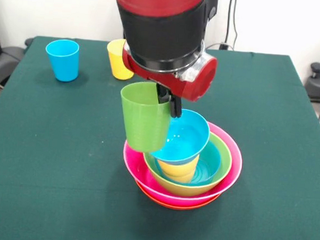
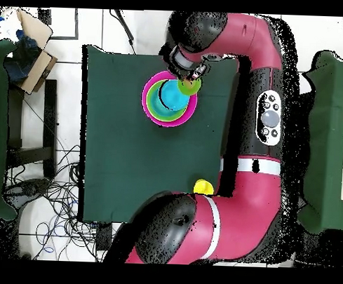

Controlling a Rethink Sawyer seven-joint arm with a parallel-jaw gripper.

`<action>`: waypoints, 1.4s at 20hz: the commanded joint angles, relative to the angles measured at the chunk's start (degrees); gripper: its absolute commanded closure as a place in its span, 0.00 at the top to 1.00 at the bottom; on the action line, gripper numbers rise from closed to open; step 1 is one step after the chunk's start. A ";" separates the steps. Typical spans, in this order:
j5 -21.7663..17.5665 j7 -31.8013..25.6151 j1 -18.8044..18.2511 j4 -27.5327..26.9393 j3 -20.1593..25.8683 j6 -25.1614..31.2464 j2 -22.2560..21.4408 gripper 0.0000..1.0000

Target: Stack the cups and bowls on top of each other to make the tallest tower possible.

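Note:
My gripper (image 1: 170, 103) is shut on the rim of the green cup (image 1: 143, 118) and holds it upright in the air, by the left side of the tower. The tower is a wide orange bowl (image 1: 171, 204), a pink bowl (image 1: 232, 164), a lime green bowl (image 1: 223, 169) and a blue bowl (image 1: 212, 163), nested. A squat yellow-orange cup (image 1: 178, 168) stands inside, with a second blue bowl (image 1: 185, 135) tilted on top. In the overhead view the green cup (image 2: 190, 86) sits at the edge of the stack (image 2: 156, 108). The orange bowl shows in the front view.
A light blue cup (image 1: 62, 59) and a yellow cup (image 1: 117, 60) stand upright at the table's far left in the front view. The yellow cup (image 2: 203, 186) also shows overhead by the arm. The dark green table (image 1: 47, 161) ends near the picture's sides.

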 commanded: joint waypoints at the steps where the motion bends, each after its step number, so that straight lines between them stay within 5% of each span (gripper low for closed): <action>1: 0.02 -2.88 1.35 5.91 -1.12 1.67 -1.11 0.00; 28: 0.59 0.47 1.86 15.90 -3.23 -10.64 -1.84 0.00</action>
